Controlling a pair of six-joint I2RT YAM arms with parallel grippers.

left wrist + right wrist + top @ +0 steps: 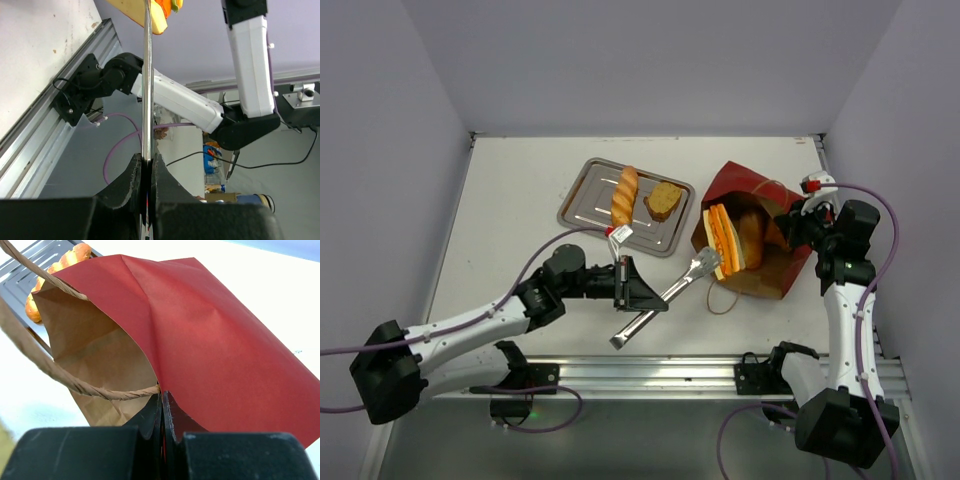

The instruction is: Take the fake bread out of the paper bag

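1. One dark-red paper bag (738, 180) lies on its side at the right of the worktop (510, 200); its open mouth faces left, towards one steel tray (575, 213).
2. There are at least five fake breads; a long loaf (624, 195) and a brown toast slice (663, 201) lie on the tray; a stack of slices (725, 240), a second loaf (752, 238) and another bread sit inside the bag.
3. Both loaves run lengthwise from near to far, slightly tilted.
4. The left fingers (136, 172) are clamped on one pair of metal tongs (660, 298), whose tips reach the bag's mouth; the right fingers (152, 415) are pinched on the bag's red edge.
5. A left tag (617, 232) and a right tag (813, 184), both red and white, sit by the wrists; their writing is too small to read.
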